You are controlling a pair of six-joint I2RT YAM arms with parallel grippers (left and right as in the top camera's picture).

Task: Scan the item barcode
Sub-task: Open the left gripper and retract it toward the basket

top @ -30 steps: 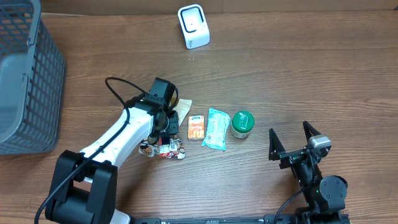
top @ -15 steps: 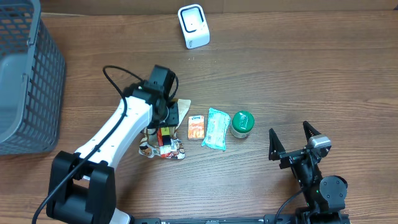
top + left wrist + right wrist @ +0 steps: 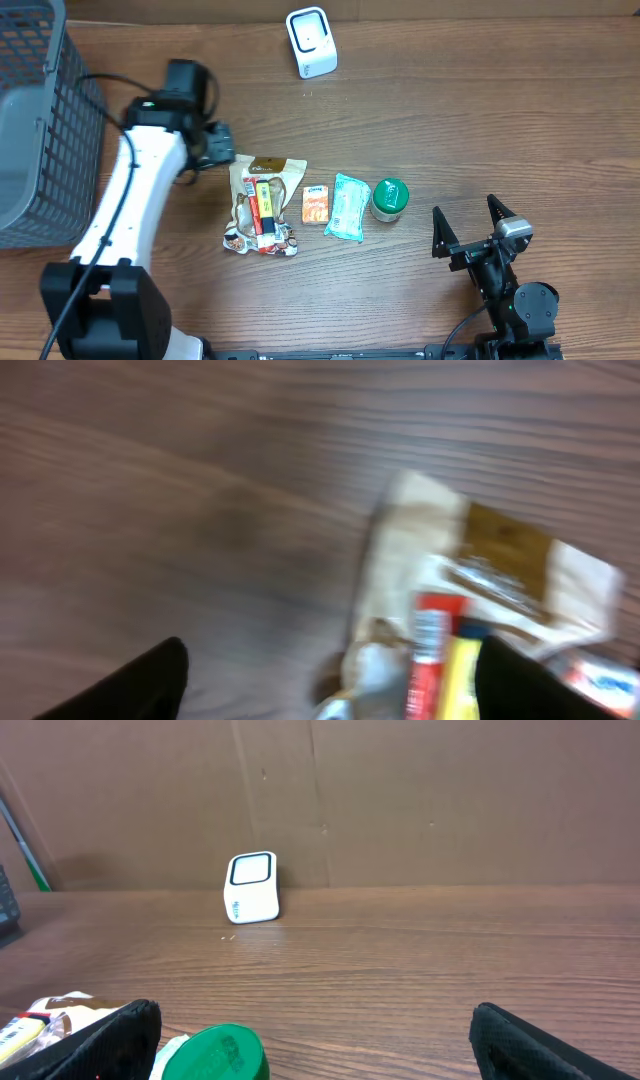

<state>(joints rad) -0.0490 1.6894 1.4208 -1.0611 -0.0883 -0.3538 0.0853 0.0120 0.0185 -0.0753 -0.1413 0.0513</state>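
Note:
A beige snack bag (image 3: 262,205) with a red marker and a yellow highlighter on it lies flat on the table, left of the other items in its row. My left gripper (image 3: 222,148) hovers just up and left of it, open and empty. In the blurred left wrist view the bag (image 3: 480,575) shows ahead of the wide-apart fingers of the left gripper (image 3: 330,652). The white barcode scanner (image 3: 311,42) stands at the back of the table, also seen as scanner (image 3: 251,887). My right gripper (image 3: 465,208) rests open at the front right, nothing between its fingers (image 3: 120,1030).
Right of the bag lie an orange packet (image 3: 316,204), a teal packet (image 3: 348,207) and a green-lidded can (image 3: 390,198), the can (image 3: 215,1055) near my right gripper. A grey mesh basket (image 3: 40,130) stands at the far left. A cardboard wall backs the table.
My left gripper opened, let go of the yellow highlighter on the snack bag and swung up and left away from it. The bag now lies uncovered on the table. The right arm has not moved.

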